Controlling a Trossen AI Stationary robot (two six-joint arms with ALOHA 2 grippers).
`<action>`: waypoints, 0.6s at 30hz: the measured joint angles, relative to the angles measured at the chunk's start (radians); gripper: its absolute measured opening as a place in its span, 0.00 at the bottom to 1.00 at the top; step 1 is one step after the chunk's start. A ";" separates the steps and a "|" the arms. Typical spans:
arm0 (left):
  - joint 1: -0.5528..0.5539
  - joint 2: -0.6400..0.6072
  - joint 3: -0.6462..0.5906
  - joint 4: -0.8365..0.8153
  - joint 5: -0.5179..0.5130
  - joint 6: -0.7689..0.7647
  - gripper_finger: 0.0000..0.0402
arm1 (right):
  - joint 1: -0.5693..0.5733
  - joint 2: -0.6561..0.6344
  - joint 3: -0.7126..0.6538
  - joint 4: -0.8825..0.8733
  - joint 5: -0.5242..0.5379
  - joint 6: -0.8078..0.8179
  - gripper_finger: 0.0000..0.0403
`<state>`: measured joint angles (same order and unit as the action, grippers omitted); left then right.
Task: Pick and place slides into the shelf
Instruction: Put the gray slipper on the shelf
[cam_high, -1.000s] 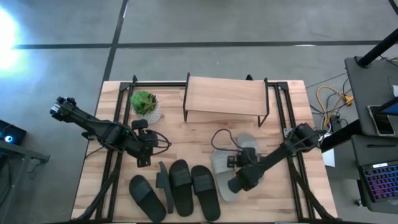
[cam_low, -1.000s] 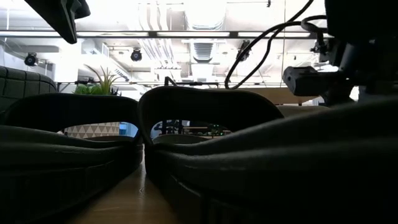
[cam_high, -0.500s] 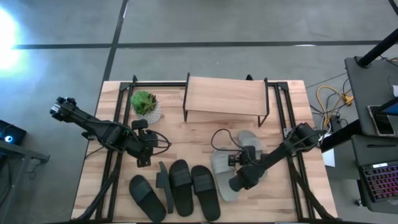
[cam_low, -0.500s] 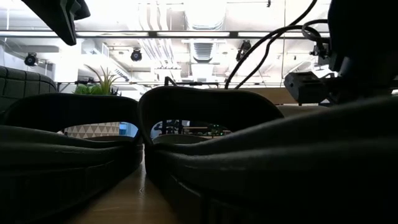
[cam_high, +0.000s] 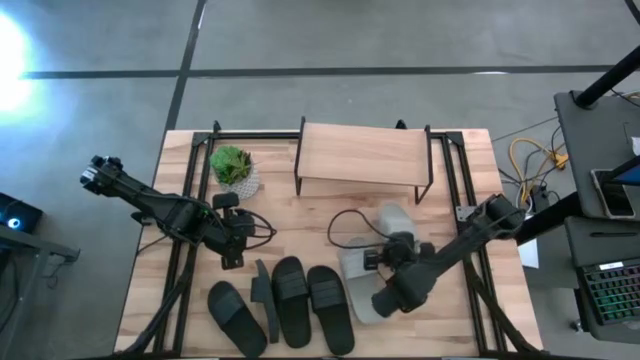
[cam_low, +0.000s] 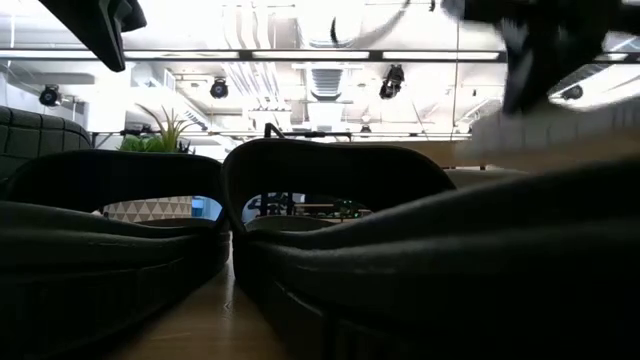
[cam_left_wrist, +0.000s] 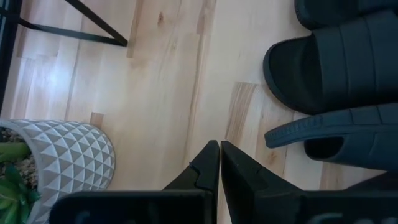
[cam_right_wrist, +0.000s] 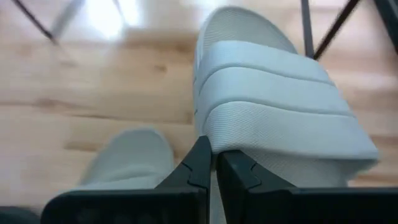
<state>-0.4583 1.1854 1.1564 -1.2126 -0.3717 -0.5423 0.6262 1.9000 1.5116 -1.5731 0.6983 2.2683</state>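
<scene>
Two light grey slides sit right of centre. My right gripper (cam_right_wrist: 213, 163) is shut on one grey slide (cam_right_wrist: 267, 93), raised near the shelf (cam_high: 362, 155). The other grey slide (cam_high: 355, 285) lies flat on the table just nearer. Several black slides (cam_high: 290, 300) lie in a row at the near edge, one of them on its side (cam_high: 265, 300). My left gripper (cam_left_wrist: 219, 152) hangs shut above bare table, between the plant pot (cam_high: 238, 172) and the black slides, touching nothing. My right gripper pinches the near edge of the grey slide's wide strap (cam_right_wrist: 217, 146) between its two fingers. The fingers slant down from the near side, pointing toward the shelf. The slide (cam_low: 570, 125) is lifted off the table and tilted, its toe end toward the shelf.
A small plant in a white patterned pot stands left of the shelf. Black frame rails (cam_high: 185, 230) run along both sides of the table. Bare wood lies in front of the shelf (cam_high: 320, 225). In the low view the black slides (cam_low: 330, 200) fill the foreground.
My right gripper has risen from the table and taken the grey slide up with it. The slide has come off the wood and shifted a little toward the shelf, while the other grey slide has stayed where it lay.
</scene>
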 joint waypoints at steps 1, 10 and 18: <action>0.000 0.000 0.000 0.008 0.000 0.000 0.00 | 0.007 -0.010 0.023 -0.002 0.019 -0.016 0.02; 0.000 0.004 0.000 0.038 -0.003 0.000 0.00 | 0.020 -0.087 0.175 0.003 0.199 -0.243 0.02; 0.000 0.008 0.000 0.066 -0.008 0.001 0.00 | -0.075 -0.130 0.233 0.005 0.271 -0.423 0.02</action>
<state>-0.4583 1.1931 1.1564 -1.1461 -0.3798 -0.5417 0.5513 1.7698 1.7445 -1.5685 0.9692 1.8454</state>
